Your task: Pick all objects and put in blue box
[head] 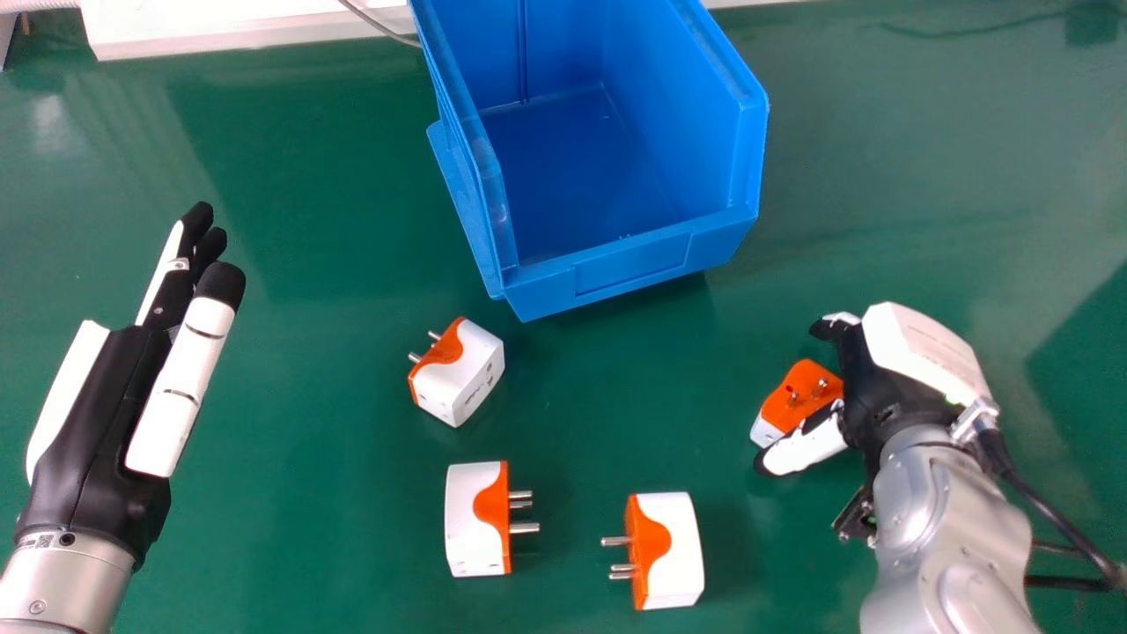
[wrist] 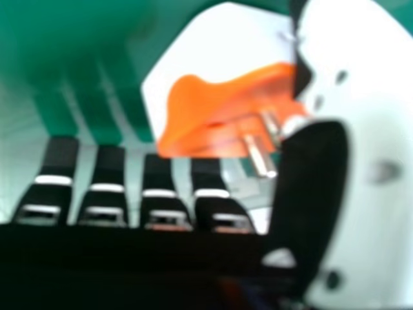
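The right hand [head: 889, 387] was low over the table [head: 308, 528], spread, with its thumb apart from its fingers. Between thumb and fingers was the held-out gap, and in it sat an orange and white plug adapter [head: 788, 405], its orange side with the metal pins facing up. In the right hand view the pins came close to the thumb [wrist: 313, 187], while the straight fingers [wrist: 110, 168] pointed toward the adapter. Whether the thumb touched it could not be told.

Three more adapters lay on the table to the left of the right hand. The upper-left adapter [head: 467, 374] was well apart from it and roughly level with it, pins pointing away from that hand. The lower-left adapter [head: 471, 537] was also well apart, but closer to the robot, with its pins toward the right hand's side. The lower-right adapter [head: 676, 546] was nearer to the right hand and closer to the robot too, its pins pointing left.

The blue box [head: 550, 291] stood ahead of the right hand and to its left, its low front wall toward the robot. The left hand [head: 97, 431] was off to the left of all the adapters, fingers straight and near one another, holding nothing.
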{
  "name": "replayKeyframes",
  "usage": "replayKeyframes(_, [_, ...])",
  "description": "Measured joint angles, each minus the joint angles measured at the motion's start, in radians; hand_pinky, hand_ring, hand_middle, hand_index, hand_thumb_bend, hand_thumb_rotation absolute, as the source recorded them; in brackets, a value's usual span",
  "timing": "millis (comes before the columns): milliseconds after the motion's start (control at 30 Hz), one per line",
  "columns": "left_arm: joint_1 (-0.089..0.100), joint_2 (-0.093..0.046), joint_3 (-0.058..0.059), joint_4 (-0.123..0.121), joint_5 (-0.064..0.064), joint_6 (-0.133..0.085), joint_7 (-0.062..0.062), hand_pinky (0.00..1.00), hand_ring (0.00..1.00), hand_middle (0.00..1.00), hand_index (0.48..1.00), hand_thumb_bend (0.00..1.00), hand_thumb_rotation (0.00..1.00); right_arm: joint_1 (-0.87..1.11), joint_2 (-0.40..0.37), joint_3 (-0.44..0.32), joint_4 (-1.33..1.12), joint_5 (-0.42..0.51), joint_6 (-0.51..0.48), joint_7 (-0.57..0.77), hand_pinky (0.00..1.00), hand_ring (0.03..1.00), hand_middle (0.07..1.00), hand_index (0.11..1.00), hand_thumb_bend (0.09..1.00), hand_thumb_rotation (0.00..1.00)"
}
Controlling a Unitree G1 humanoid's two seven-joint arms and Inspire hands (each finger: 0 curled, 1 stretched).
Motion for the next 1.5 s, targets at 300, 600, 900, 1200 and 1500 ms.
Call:
replayKeyframes(300, [0.008, 0.000, 0.001, -0.040, -0.003, 0.031, 0.000, 1.00, 1.00, 1.00, 1.000, 0.58, 1.00, -0.008, -0.050, 0.009, -0.017, -0.008, -0.011, 0.032, 0.13, 0.453, 0.544, 0.686, 0.536, 0.00])
replayKeyframes(600, [0.010, -0.001, 0.001, -0.062, -0.016, 0.062, 0.000, 1.00, 1.00, 1.00, 1.000, 0.58, 1.00, -0.031, -0.109, 0.048, -0.009, -0.039, -0.038, 0.070, 0.08, 0.420, 0.514, 0.682, 0.529, 0.00])
replayKeyframes(900, [0.008, 0.000, 0.002, -0.080, -0.018, 0.085, 0.001, 1.00, 1.00, 1.00, 1.000, 0.58, 1.00, -0.019, -0.127, 0.051, 0.001, -0.038, -0.088, 0.076, 0.09, 0.408, 0.506, 0.637, 0.524, 0.00])
replayKeyframes(1200, [0.004, 0.000, 0.004, -0.091, -0.018, 0.106, 0.002, 1.00, 1.00, 1.00, 1.000, 0.57, 1.00, 0.002, -0.135, 0.035, 0.007, -0.032, -0.131, 0.036, 0.10, 0.403, 0.503, 0.527, 0.517, 0.00])
replayKeyframes(1500, [-0.001, 0.000, 0.004, -0.097, -0.018, 0.120, 0.003, 1.00, 1.00, 1.00, 1.000, 0.56, 1.00, 0.033, -0.111, 0.021, 0.008, -0.023, -0.149, -0.028, 0.13, 0.397, 0.502, 0.500, 0.515, 0.00])
